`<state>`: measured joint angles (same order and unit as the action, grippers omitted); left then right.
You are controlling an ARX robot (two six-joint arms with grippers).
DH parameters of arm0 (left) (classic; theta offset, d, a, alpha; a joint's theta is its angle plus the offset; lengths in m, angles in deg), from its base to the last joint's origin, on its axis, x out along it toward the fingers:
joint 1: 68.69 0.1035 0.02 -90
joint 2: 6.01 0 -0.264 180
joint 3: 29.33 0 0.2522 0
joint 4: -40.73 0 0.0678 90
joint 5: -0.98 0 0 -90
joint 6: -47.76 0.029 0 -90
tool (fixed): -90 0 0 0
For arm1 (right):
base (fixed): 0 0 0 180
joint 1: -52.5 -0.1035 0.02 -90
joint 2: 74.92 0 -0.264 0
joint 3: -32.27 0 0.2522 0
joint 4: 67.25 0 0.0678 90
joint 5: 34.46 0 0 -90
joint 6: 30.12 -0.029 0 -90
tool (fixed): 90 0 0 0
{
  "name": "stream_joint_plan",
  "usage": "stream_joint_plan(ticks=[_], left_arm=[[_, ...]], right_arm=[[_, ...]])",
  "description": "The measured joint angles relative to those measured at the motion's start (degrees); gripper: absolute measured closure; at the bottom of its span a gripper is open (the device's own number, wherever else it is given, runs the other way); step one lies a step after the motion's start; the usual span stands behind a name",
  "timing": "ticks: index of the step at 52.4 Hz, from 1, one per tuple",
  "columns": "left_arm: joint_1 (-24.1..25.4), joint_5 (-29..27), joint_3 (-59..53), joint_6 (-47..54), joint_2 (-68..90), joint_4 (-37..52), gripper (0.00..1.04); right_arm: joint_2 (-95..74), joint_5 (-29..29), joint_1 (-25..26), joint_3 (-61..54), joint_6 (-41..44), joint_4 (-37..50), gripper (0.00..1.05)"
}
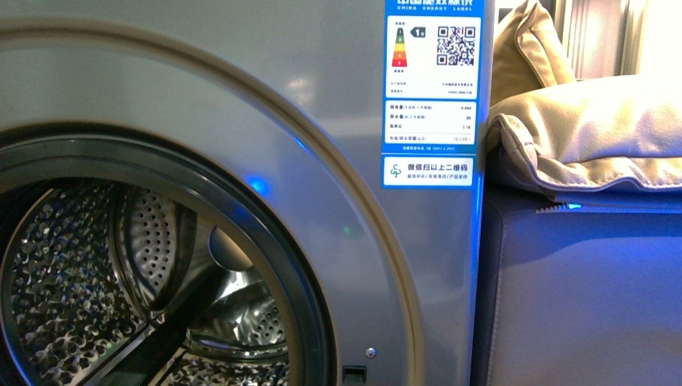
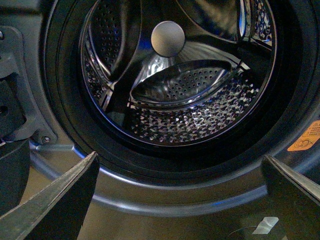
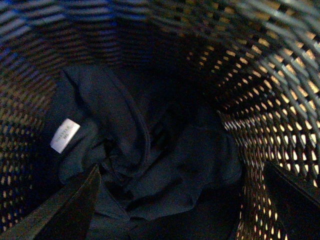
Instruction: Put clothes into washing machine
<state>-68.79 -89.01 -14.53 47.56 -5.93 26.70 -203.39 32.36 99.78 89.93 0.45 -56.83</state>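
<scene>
Right gripper (image 3: 181,165) is spread wide and holds nothing, just above the clothes (image 3: 150,150). They are dark blue-black, soft and crumpled, with a small white tag (image 3: 64,135), lying at the bottom of the woven basket (image 3: 270,100). Left gripper (image 2: 180,156) is wide and empty too, facing the washing machine (image 1: 322,96) and its shiny, bumpy drum (image 2: 190,115).

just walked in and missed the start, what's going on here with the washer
A two-armed robot is loading laundry. The right pincer, open, hangs inside a dark lattice-walled basket over a crumpled dark navy fabric garment with a small white tag, not gripping it. The left pincer, also open and empty, faces the silver-grey front-loading washing machine, whose dimpled steel drum shows no clothes inside. Nothing is in the machine yet.
</scene>
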Motion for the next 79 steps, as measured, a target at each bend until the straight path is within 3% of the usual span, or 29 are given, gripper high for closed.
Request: stream_joint_plan(ticks=[12, 36, 56, 79], left_arm=[[0.0, 0.0, 0.0, 0.0, 0.0, 0.0, 0.07], [0.0, 0.0, 0.0, 0.0, 0.0, 0.0, 0.07], [0.0, 0.0, 0.0, 0.0, 0.0, 0.0, 0.07], [0.0, 0.0, 0.0, 0.0, 0.0, 0.0, 0.07]], right_arm=[[-9.3, 2.3, 0.4, 1.0, 1.7, 3.1, 0.08], [-17.7, 1.0, -0.3, 4.6, 2.1, 1.9, 0.08], [-23.0, -0.8, -4.1, 9.4, -1.2, 2.6, 0.08], [-28.1, 2.5, -9.7, 17.8, -5.3, 2.4, 0.08]])
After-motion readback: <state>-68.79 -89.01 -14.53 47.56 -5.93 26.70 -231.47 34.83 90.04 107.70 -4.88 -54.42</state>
